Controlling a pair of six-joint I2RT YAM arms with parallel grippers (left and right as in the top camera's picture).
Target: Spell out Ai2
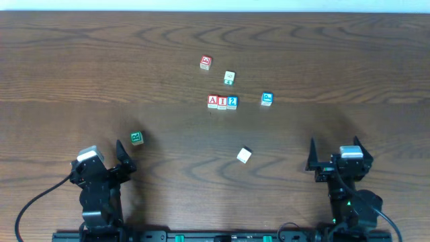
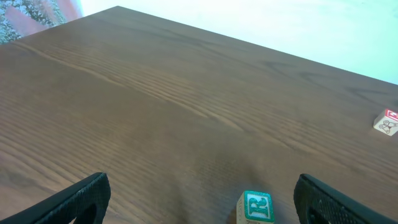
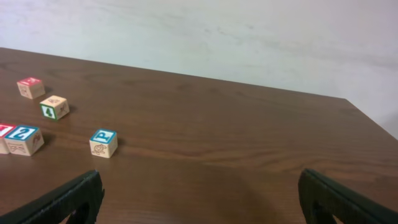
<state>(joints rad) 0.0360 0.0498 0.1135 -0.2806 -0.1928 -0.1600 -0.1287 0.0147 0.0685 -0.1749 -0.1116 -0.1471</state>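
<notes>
Three cubes stand side by side in a row at mid-table: the red-bordered "A" cube (image 1: 213, 101), the red-bordered "I" cube (image 1: 222, 101) and the blue "2" cube (image 1: 232, 102). The right wrist view shows the "2" cube (image 3: 23, 138) at its left edge, with a sliver of the "I" cube (image 3: 3, 132) beside it. My left gripper (image 1: 101, 153) (image 2: 202, 193) rests open near the front left. My right gripper (image 1: 334, 146) (image 3: 199, 186) rests open near the front right. Both hold nothing and are far from the row.
A green "R" cube (image 1: 136, 138) (image 2: 256, 207) sits just ahead of my left gripper, near its right finger. A blue cube (image 1: 267, 99) (image 3: 103, 142) lies right of the row. A red-topped cube (image 1: 205, 62), a green-marked cube (image 1: 229, 77) and a plain cube (image 1: 244, 155) lie around it.
</notes>
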